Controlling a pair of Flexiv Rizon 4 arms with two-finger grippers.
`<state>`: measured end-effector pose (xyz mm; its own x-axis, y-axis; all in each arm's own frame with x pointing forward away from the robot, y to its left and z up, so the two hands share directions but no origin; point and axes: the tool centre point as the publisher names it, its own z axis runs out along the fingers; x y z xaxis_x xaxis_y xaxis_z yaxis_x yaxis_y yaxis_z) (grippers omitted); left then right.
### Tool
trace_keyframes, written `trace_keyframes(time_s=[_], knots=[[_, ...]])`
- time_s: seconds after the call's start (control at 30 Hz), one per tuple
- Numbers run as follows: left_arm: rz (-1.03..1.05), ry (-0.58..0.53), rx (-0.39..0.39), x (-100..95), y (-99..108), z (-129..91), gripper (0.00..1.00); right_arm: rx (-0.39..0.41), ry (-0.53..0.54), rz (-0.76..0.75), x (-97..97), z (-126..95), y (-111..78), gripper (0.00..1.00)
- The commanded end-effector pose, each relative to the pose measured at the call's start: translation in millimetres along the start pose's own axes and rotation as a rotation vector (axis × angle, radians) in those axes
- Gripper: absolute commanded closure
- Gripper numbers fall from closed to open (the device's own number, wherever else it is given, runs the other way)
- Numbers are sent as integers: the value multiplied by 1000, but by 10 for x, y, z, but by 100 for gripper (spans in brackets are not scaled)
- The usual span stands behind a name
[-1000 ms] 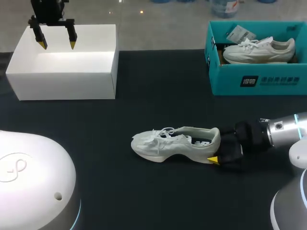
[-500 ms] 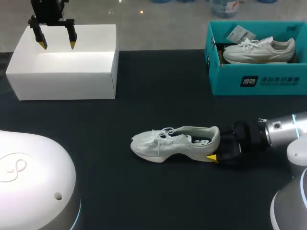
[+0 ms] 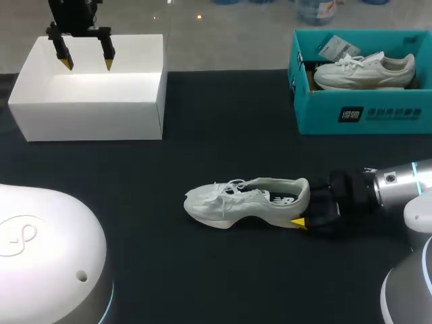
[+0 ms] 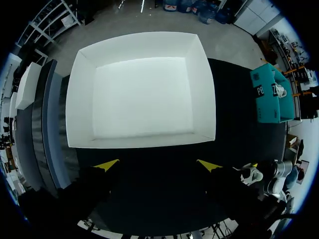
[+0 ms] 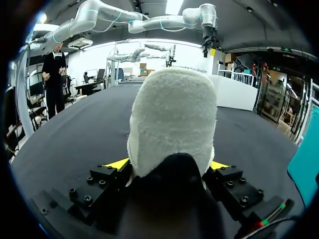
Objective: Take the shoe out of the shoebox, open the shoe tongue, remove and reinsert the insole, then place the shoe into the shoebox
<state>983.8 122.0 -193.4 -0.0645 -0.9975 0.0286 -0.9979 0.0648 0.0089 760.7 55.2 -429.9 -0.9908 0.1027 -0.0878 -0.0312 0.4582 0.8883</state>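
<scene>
Shoe [image 3: 246,201] lies on its sole mid-bench [image 3: 202,135], long axis running side to side, toe toward the left arm's side and heel toward the right. Right hand [image 5: 168,165] is clamped on the heel, one finger on each side. Left hand [image 3: 86,65], fingers apart, hangs over the white shoebox [image 3: 88,118], well apart from the shoe.

Two shoes, a pale shoe [image 3: 246,201] on the table [image 3: 202,283] and a second shoe [image 3: 364,71] boxed — two boxes, one white shoebox [image 3: 88,108] and one teal box [image 3: 364,116] — and two grippers, the left gripper [image 3: 87,65] and right gripper [image 3: 302,214].
</scene>
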Motion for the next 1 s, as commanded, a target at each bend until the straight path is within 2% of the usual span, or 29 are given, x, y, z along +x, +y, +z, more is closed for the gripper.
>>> trace_keyframes(time_s=[0.03,0.1,0.17,0.27,0.3,1.0], knots=[[37,-9,67,369,659,-116,0,3,-2,0,-5,33,-32,100],[78,-11,101,510,908,-103,0,3,-2,0,-5,33,-32,100],[111,-13,72,631,1158,-65,0,3,-2,0,-5,33,-32,100],[154,-33,77,736,1446,-41,0,3,-2,0,-5,33,-32,100],[168,-43,127,761,1538,-38,0,3,-2,0,-5,33,-32,100],[168,-43,127,761,1538,-38,0,3,-2,0,-5,33,-32,100]])
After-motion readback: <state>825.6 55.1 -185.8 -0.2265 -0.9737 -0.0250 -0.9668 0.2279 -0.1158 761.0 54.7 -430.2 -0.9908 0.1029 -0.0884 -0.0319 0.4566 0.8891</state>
